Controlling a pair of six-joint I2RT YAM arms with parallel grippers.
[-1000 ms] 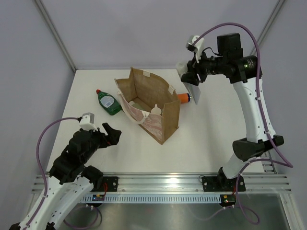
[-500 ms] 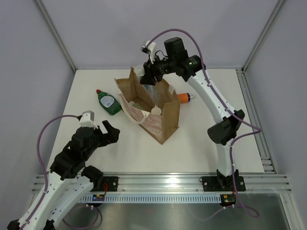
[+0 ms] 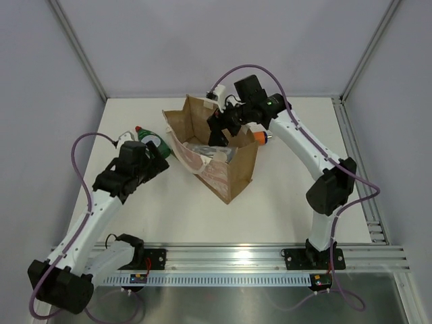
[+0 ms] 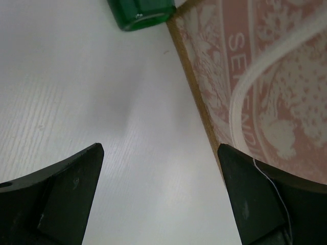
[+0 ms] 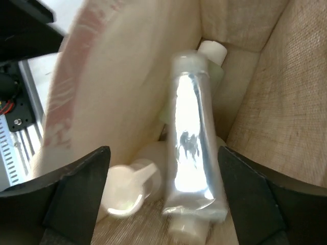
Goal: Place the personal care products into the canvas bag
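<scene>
The canvas bag (image 3: pixel 237 172) stands upright mid-table with its patterned side (image 4: pixel 265 76) facing left. My right gripper (image 3: pixel 220 131) hangs open over its mouth. Below it, inside the bag, the flat silver tube (image 5: pixel 193 148) lies loose, touching neither of the fingers (image 5: pixel 76 196). It rests on two pale bottles, one with a pump cap (image 5: pixel 127 189) and one with a cream cap (image 5: pixel 212 49). The green red-capped bottle (image 3: pixel 147 137) lies left of the bag. My left gripper (image 3: pixel 162 156) is open just short of its base (image 4: pixel 140 11). The orange bottle (image 3: pixel 260 137) lies right of the bag.
A cream strap handle (image 4: pixel 245 97) hangs down the bag's patterned side, close to my left gripper's right finger. Bare white tabletop (image 4: pixel 127 127) lies between the left fingers. Enclosure walls stand behind and to the sides, and the base rail (image 3: pixel 229 256) runs along the near edge.
My right arm swung left from beside the orange bottle to over the bag, carrying the silver tube, then opened and let it drop inside. My left arm reached forward to the green bottle.
</scene>
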